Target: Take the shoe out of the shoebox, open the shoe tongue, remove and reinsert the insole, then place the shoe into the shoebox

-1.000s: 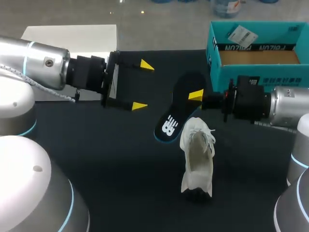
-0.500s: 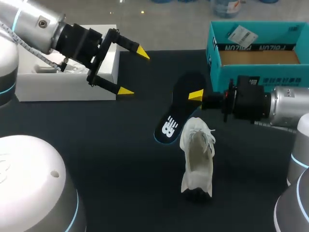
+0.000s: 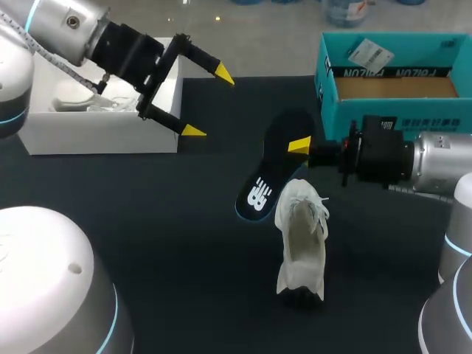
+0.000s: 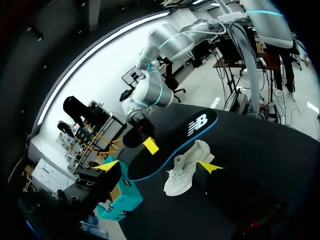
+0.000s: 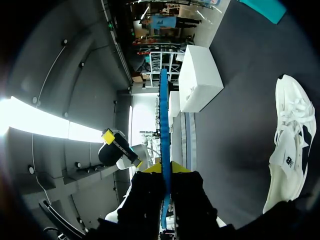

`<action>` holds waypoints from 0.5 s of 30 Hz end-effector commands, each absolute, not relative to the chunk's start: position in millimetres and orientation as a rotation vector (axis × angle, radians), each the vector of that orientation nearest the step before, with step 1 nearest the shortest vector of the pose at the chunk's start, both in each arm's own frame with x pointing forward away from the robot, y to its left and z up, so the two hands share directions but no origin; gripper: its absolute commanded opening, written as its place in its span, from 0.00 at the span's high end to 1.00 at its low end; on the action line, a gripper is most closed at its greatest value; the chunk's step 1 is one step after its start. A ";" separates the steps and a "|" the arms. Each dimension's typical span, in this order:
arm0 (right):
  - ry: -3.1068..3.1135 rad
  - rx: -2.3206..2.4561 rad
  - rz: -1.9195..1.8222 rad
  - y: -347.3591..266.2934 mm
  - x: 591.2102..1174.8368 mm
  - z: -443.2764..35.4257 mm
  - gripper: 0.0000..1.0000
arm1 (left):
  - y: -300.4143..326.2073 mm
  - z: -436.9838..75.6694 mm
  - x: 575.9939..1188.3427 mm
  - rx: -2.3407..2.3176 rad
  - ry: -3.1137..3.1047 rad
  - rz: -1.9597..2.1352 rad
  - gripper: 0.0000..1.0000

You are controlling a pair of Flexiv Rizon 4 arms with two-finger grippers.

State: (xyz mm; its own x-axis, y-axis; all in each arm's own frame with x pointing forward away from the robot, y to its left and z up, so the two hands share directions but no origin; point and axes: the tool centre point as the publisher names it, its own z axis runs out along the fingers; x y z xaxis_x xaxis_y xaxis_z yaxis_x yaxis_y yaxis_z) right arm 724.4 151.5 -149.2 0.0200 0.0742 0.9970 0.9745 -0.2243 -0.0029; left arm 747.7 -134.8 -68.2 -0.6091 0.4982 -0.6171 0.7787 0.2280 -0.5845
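Observation:
A black insole [image 3: 271,167] with a blue edge hangs tilted above the table, and my right gripper [image 3: 299,146] is shut on its upper end. Seen edge-on in the right wrist view, the insole [image 5: 164,115] runs out from between the right gripper's [image 5: 165,168] yellow tips. The white shoe [image 3: 301,240] lies on the dark table just below the insole, touched by neither gripper. My left gripper [image 3: 209,102] hovers open and empty at the back left, over the corner of a white box. From the left wrist, the insole [image 4: 175,145] and the shoe [image 4: 185,169] lie ahead of the open left gripper [image 4: 159,166]. The teal shoebox [image 3: 391,74] stands at the back right.
A white open box [image 3: 103,125] with pale contents stands at the back left, under my left arm. The teal shoebox holds a small tag [image 3: 367,51] near its far wall. The right arm's wrist [image 3: 383,158] lies across the front of the shoebox.
My left arm has drawn back and up toward the white box, away from the insole, its gripper staying open. The right arm, the insole and the shoe have not moved.

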 end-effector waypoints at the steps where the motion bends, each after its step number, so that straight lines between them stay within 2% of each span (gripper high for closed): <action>1: -1.142 -1.442 -1.327 154.3 724.9 -149.7 1.00 | -155.1 -48.5 764.0 1.768 2.025 -0.907 0.00; 6: -1.142 -1.442 -1.327 154.3 724.9 -149.7 1.00 | -162.5 -47.1 775.6 2.026 1.906 -0.616 0.00; 15: -1.142 -1.442 -1.327 154.3 724.9 -149.7 1.00 | -166.2 -46.1 783.5 2.294 1.809 -0.341 0.00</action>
